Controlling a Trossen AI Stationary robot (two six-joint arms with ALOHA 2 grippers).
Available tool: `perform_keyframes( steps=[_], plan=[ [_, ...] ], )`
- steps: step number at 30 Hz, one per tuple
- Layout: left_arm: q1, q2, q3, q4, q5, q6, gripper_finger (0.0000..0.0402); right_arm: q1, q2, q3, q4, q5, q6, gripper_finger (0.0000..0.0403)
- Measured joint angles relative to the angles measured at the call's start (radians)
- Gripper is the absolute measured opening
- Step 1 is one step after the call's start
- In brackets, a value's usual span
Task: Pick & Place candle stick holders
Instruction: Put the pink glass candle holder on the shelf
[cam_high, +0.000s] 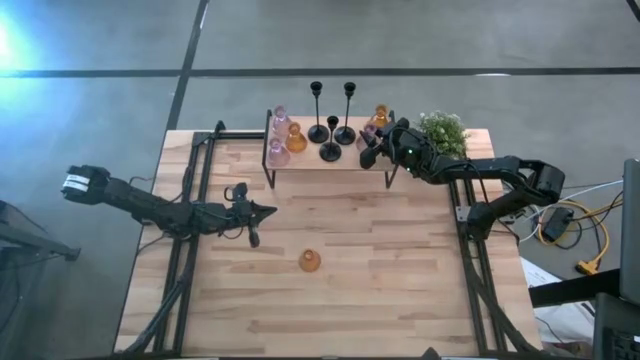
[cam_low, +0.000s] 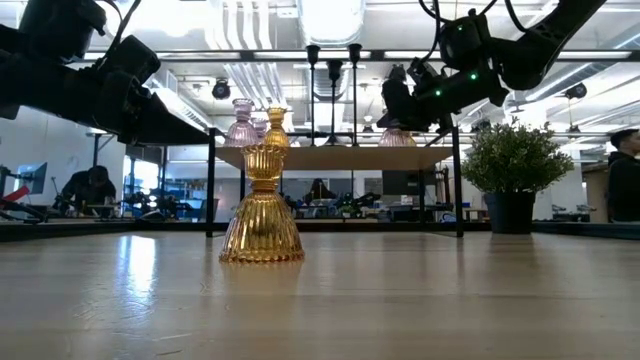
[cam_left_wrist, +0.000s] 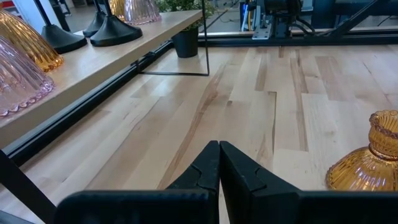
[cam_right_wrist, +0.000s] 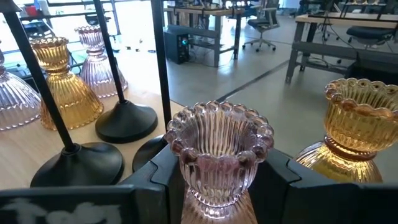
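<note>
On a raised wooden shelf (cam_high: 300, 160) at the table's far side stand three black stemmed holders (cam_high: 331, 128), pink glass holders (cam_high: 279, 135) and amber ones (cam_high: 380, 117), on their bases. My right gripper (cam_high: 370, 148) is at the shelf's right end, shut on a pink glass holder (cam_right_wrist: 219, 155). One amber glass holder (cam_high: 310, 261) stands on its base on the table's middle; it also shows in the low view (cam_low: 262, 205). My left gripper (cam_high: 262, 210) is shut and empty, over the table to the left of that holder (cam_left_wrist: 370, 158). My right gripper pinches the pink glass holder's narrow neck between its two fingers, one finger (cam_right_wrist: 155, 174) on each side. The fingers come roughly level from the table's right side. The holder stands upright at the shelf top (cam_low: 396, 137); whether its base rests there I cannot tell.
A small green plant in a dark pot (cam_high: 443, 130) stands just right of the shelf, beside my right arm. An amber holder (cam_right_wrist: 357, 137) and black bases (cam_right_wrist: 124, 121) stand close on either side of the held one. Thin black shelf legs (cam_low: 210, 185) stand on the table.
</note>
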Motion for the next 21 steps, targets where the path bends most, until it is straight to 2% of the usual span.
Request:
perform_keyframes(
  steps=[5,11,21],
  plan=[
    [0.000,0.000,0.000,0.000,0.000,0.000,0.0014,0.000,0.000,0.000,0.000,0.001,-0.002,0.0128],
    [0.000,0.000,0.000,0.000,0.000,0.000,0.0014,0.000,0.002,-0.002,-0.008,0.003,-0.006,0.0196],
    [0.000,0.000,0.000,0.000,0.000,0.000,0.0014,0.000,0.000,-0.002,-0.003,0.000,-0.027,0.0256]
  ],
)
